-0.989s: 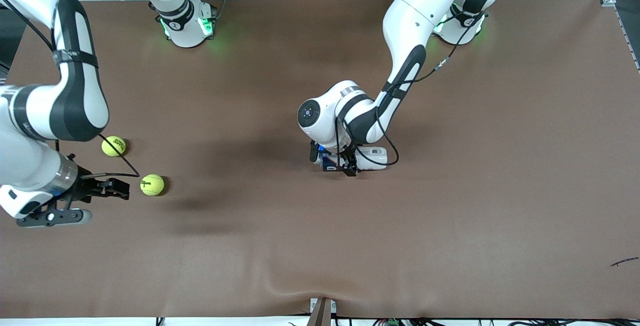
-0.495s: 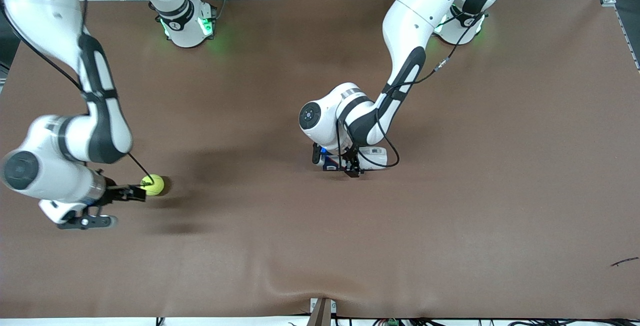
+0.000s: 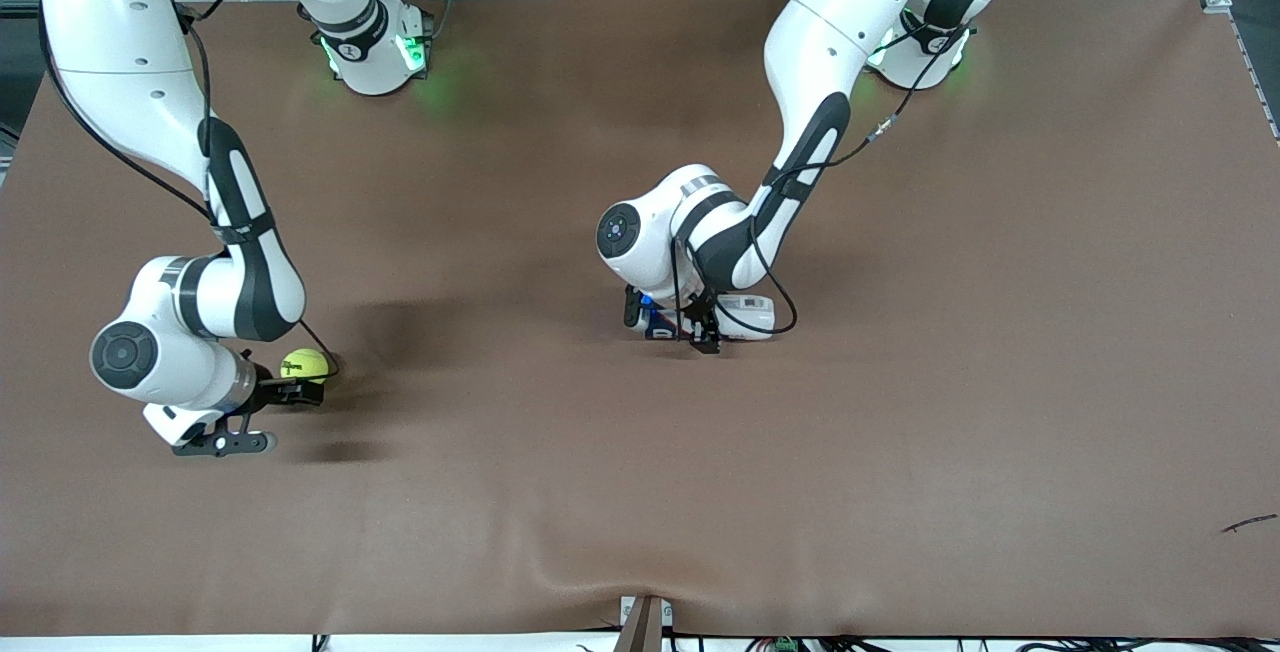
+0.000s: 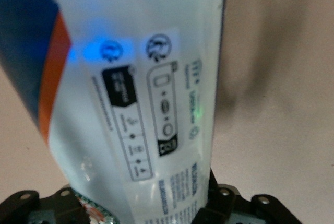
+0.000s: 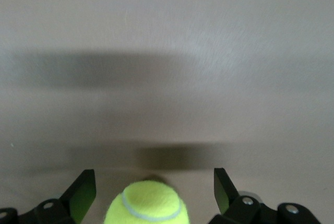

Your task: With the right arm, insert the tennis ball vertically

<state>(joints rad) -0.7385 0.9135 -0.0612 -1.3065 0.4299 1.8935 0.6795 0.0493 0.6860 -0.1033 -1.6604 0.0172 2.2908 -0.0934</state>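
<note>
We judge the task to be at an early stage: the right gripper [image 3: 300, 390] sits at the tennis ball [image 3: 303, 364] on the worktop [image 3: 1000, 382], fingers wide and not yet closed on it, so grasp, carry and vertical insertion all remain. The left gripper [image 3: 700, 337], toward the worktop's middle and well apart from the ball, is clamped on a clear ball tube [image 4: 151, 104]. The right wrist view confirms the ball lies between the spread fingers [image 5: 83, 192]; the left wrist view shows the tube's printed label.
</note>
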